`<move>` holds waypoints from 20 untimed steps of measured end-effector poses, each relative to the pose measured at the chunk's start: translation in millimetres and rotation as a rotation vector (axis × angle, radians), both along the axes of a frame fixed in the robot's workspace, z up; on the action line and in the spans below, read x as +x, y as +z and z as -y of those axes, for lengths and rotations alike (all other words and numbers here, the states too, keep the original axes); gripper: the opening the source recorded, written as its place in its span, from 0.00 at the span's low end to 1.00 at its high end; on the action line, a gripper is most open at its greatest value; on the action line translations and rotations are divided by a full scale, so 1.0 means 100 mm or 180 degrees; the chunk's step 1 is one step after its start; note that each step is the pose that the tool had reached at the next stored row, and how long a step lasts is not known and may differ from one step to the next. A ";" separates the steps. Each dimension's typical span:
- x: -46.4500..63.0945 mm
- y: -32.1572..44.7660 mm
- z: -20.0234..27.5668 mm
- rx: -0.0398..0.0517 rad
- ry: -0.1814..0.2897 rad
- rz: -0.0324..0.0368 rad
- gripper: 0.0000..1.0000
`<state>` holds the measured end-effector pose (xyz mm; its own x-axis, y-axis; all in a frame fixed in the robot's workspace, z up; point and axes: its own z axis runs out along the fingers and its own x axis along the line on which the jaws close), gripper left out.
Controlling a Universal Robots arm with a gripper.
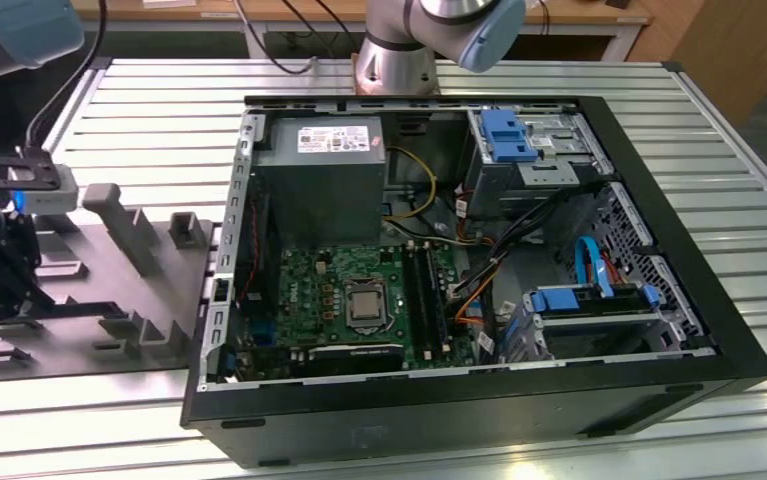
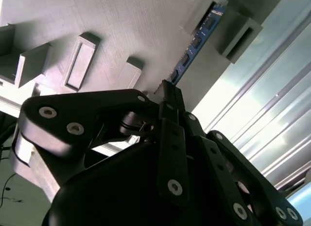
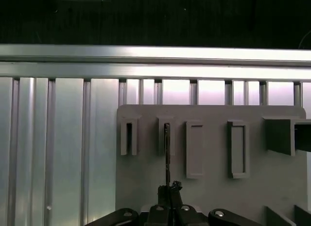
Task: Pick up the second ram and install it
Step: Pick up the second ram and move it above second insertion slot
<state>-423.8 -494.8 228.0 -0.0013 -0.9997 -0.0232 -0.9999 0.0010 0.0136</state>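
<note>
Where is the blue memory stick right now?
In the second wrist view, the second ram is held edgewise just above the grey holder tray, one end in the gripper.

1. You have one open computer case (image 1: pixel 463 410) on the slatted table (image 1: pixel 156 110).
2. Inside it, count one motherboard (image 1: pixel 306 285), one processor socket (image 1: pixel 363 303) and one grey power-supply box (image 1: pixel 319 175).
3. Blue drive brackets: two, an upper bracket (image 1: pixel 506 135) and a lower bracket (image 1: pixel 594 300).
4. Memory slots on the board: you cannot count them.
5. One grey fixture tray (image 1: pixel 96 345) sits beside the case.
6. In the first wrist view, log four upright pockets (image 3: pixel 194 148) in a row on the tray.
7. One second ram (image 2: pixel 197 41) and one gripper (image 2: pixel 167 90) show in the second wrist view.
</note>
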 end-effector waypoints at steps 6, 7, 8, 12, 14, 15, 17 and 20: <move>0.00 0.162 0.000 0.0000 0.0000 0.0000 0.11; 0.00 0.189 0.000 0.0000 0.0000 0.0000 0.11; 0.00 0.217 0.000 0.0000 0.0000 0.0000 0.11; 0.00 0.327 0.000 0.0008 0.0000 0.0000 0.11; 0.00 0.387 0.000 0.0009 0.0000 0.0000 0.11; 0.00 0.419 0.000 0.0010 0.0000 0.0000 0.11; 0.00 0.490 0.000 0.0010 0.0000 -0.0001 0.11; 0.00 0.596 0.000 0.0011 0.0000 0.0000 0.11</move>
<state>-423.8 -494.8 287.6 -0.0014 -0.9996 -0.0267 -0.9999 0.0010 0.0137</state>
